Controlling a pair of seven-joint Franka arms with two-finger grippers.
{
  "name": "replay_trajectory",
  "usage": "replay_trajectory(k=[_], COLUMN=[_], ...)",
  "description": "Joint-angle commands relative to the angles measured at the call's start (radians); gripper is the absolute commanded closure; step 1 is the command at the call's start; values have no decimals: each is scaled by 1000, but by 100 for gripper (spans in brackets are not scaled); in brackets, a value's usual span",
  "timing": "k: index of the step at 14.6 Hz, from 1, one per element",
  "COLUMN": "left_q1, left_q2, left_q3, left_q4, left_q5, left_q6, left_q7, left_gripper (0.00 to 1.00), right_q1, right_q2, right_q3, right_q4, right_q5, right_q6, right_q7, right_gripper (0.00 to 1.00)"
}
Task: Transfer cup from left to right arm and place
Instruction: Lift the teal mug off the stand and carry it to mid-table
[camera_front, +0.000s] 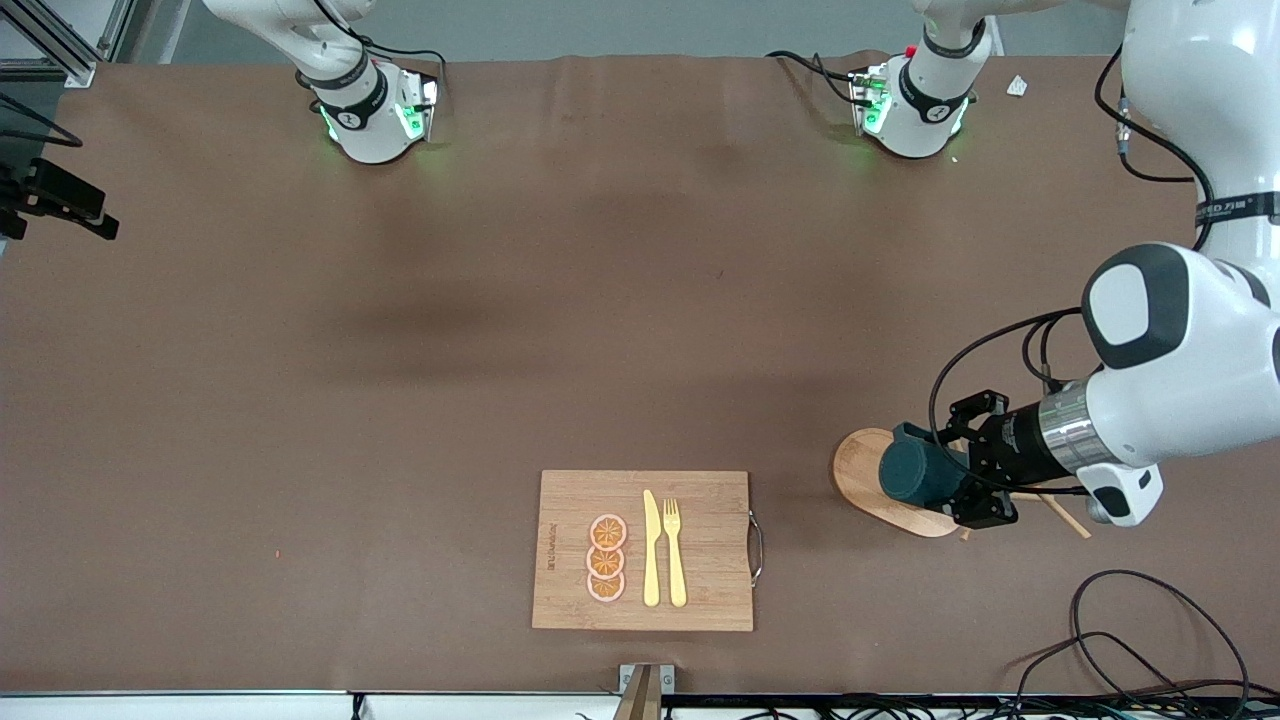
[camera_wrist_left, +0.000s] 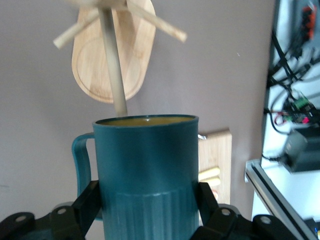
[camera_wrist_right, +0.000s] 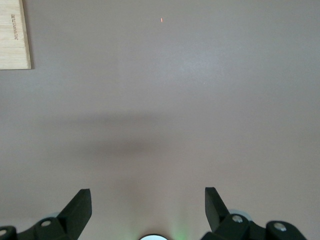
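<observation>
Your left pincer (camera_front: 965, 487) pinches the cup (camera_front: 915, 472) by its ribbed lower half, 1 finger (camera_wrist_left: 89, 204) pressed to each side. It holds the cup on its side over the oval wooden stand (camera_front: 868, 480) at the left arm's end of the table (camera_front: 400, 350); the stand's thin wooden pegs (camera_wrist_left: 112, 60) show past the cup's rim. Your right pincer (camera_wrist_right: 148, 209) waits with its fingers spread over bare table. Toward the middle, near the front camera, you have a cutting board (camera_front: 642, 550) carrying 3 orange slices (camera_front: 606, 558), 1 knife (camera_front: 651, 548) and 1 fork (camera_front: 675, 552).
</observation>
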Motion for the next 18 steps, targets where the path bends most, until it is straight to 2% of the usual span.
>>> replay_trajectory(k=[1,6,11,15,18], left_q1=[-49,-233,-474,-664,-796], left_q2=[-61,-114,-107,-59,28], left_q3=[-9,-10,-9,-7,-7], left_q4=[-10,-10,-10,-24,-24], left_q5=[36,176,421,696,975], left_q6=[-21,-21,8,96,104], left_q7=[-14,-72,-153,-171,-232], left_gripper=[47,51,50,51,51], right_q1=[-18,-51,-64,-56,-59], right_q2=[-15,28,83,121,135], right_q3=[6,6,6,6,6], right_q4=[-58,-55,-54,-57,-60], right_q5=[14,13,13,4,8], right_q6=[42,53,90,134,146], right_q7=[-12,-13,-33,-22,-21], right_gripper=[0,0,0,0,0])
